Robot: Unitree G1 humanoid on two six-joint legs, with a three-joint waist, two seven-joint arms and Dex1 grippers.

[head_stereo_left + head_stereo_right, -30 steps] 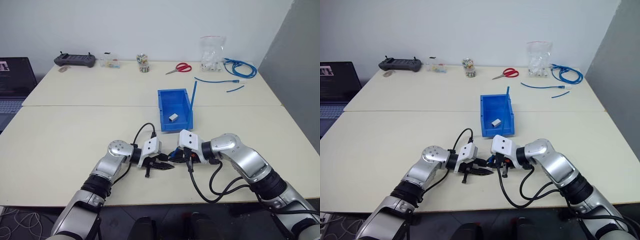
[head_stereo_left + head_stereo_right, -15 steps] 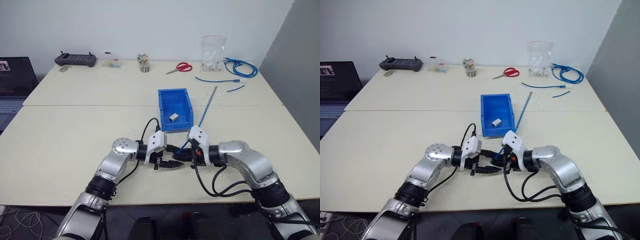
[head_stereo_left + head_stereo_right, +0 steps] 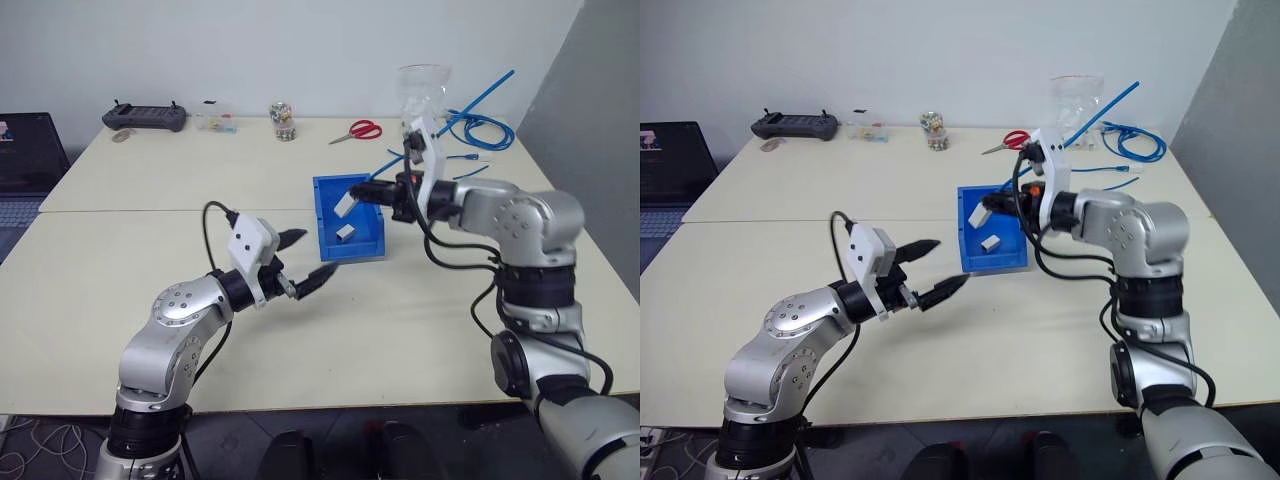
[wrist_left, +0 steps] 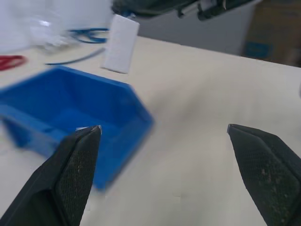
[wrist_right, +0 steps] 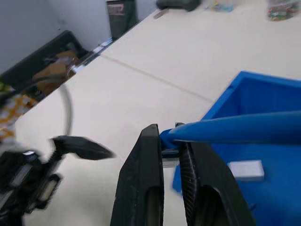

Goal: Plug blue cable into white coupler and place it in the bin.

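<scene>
Right gripper [image 3: 385, 192]: pinched on the blue cable [image 3: 480, 96], white coupler [image 3: 345, 204] hanging over the bin [image 3: 362, 243], ready to drop.
Left gripper [image 3: 300, 258]: fingers spread wide, empty, clear of the bin, its job apparently done.

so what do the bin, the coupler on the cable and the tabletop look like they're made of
The bin looks like moulded plastic: bright blue all through, thin stiff walls, slight sheen. The white coupler on the blue cable, held over it by the right gripper, looks like matte white plastic, boxy with crisp edges. The table is smooth pale cream, probably laminate; what lies beneath is hidden.
</scene>
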